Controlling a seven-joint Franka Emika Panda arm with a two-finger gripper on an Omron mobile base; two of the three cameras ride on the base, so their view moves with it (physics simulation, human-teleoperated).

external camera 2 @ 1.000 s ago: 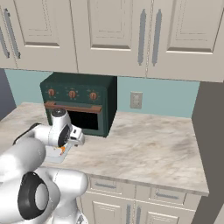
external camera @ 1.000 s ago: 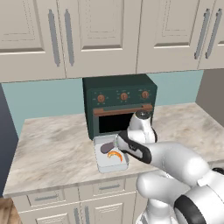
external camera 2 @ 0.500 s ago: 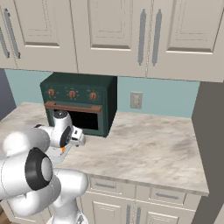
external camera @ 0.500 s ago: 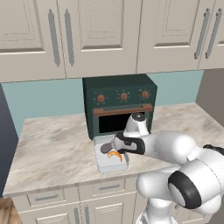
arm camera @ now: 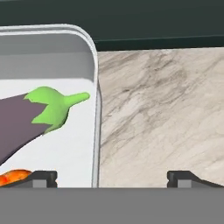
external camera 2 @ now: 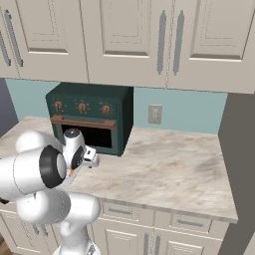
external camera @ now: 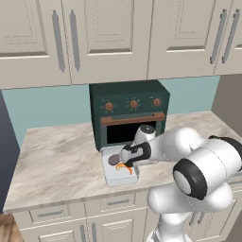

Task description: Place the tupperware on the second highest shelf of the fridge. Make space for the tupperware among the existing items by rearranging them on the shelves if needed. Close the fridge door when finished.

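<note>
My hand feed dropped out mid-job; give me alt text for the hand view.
The open pincer straddles the tupperware wall, one tip inside, one over the marble counter. Inside lie a purple eggplant and orange shrimp.

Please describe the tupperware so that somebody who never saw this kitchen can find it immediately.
Find the dark green toaster oven on the marble counter. Directly before it, near the counter's front edge, lies the tupperware, a shallow pale tray. It alone holds food: a purple eggplant and orange shrimp.

toaster oven (external camera: pixel 128 112): dark green, on marble counter (external camera: pixel 56 160) | beige upper cabinets (external camera: pixel 108 38) | wall outlet (external camera 2: pixel 155 114): right of oven
</note>
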